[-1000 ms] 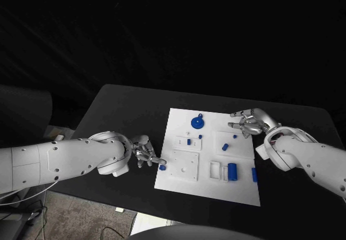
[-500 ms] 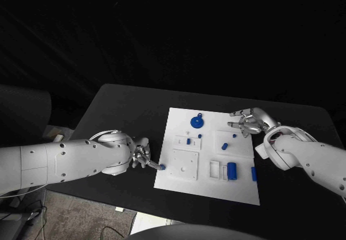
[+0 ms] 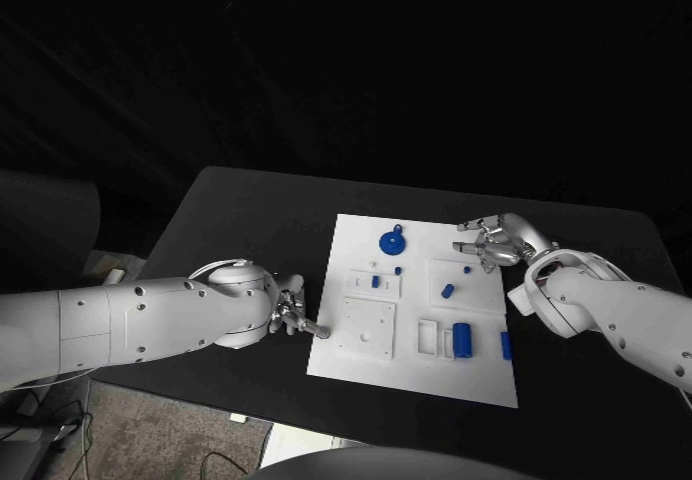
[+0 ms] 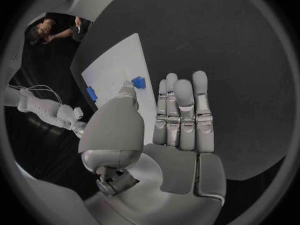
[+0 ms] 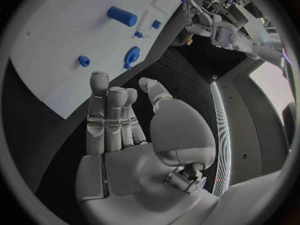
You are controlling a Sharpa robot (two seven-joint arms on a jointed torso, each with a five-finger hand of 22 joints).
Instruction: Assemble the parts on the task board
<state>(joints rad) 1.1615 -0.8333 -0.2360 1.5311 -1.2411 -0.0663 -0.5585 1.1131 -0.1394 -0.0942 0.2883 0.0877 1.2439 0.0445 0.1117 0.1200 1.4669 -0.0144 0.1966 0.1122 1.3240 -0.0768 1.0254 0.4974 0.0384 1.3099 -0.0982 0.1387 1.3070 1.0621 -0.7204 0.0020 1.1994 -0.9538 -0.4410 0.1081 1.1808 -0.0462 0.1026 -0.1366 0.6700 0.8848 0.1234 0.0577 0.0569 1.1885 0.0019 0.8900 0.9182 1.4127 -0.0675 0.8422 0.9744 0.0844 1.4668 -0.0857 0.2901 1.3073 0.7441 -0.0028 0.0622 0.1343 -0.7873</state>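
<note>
the left hand [image 3: 294, 315] was held low at the task board [image 3: 418, 375]'s left edge, its fingers [image 4: 181, 110] straight and pressed together, the thumb tip set against a small blue part [image 4: 138, 82] at that edge; whether the part was actually pinched could not be told. the right hand [image 3: 493, 243] was poised at the board's far right corner, fingers [image 5: 106, 115] straight and side by side, nothing held in it. a blue disc part [image 3: 394, 242] lay on the board's far half, a small blue peg [image 3: 469, 267] just beside the right hand, and a blue cylinder [image 3: 462, 338] nearer the board's front. the board was laid flat on the black table [image 3: 245, 215], with darkness seen beyond it.
</note>
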